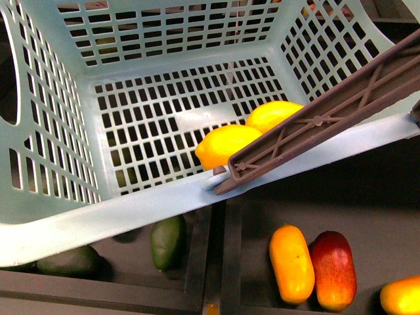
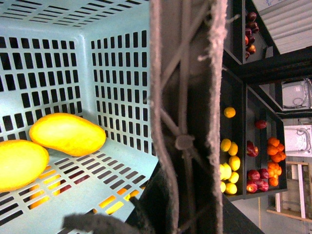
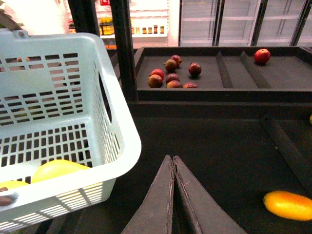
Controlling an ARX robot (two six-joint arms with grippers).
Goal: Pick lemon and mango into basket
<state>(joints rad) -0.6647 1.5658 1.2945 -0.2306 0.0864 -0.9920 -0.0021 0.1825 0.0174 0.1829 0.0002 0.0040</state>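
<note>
1. The basket [image 1: 125,210] fills most of the front view, tilted, its near rim running across the frame.
2. The lemon [image 1: 226,146] lies on the slotted floor against the near wall, close to the right corner.
3. The mango [image 1: 272,115] lies just behind the lemon, touching it or nearly so, toward the right wall.
4. The brown handle [image 1: 328,115] slants over the near right corner, its end at the rim just beside the lemon.
5. In the left wrist view the handle [image 2: 183,117] fills the middle, with moulded ribs along it; the left gripper seems to be closed on it, but its fingers cannot be made out, so I cannot tell how the jaws stand.
6. The right gripper [image 3: 173,163] shows its two dark fingers pressed together at the tips, with nothing between them, above a dark shelf beside the basket's outer wall.
7. Below the basket's near rim, an orange-yellow fruit [image 1: 292,264] and a red fruit [image 1: 334,269] lie side by side, touching.
8. Two dark green fruits [image 1: 168,241] lie further left, under the rim.
</note>
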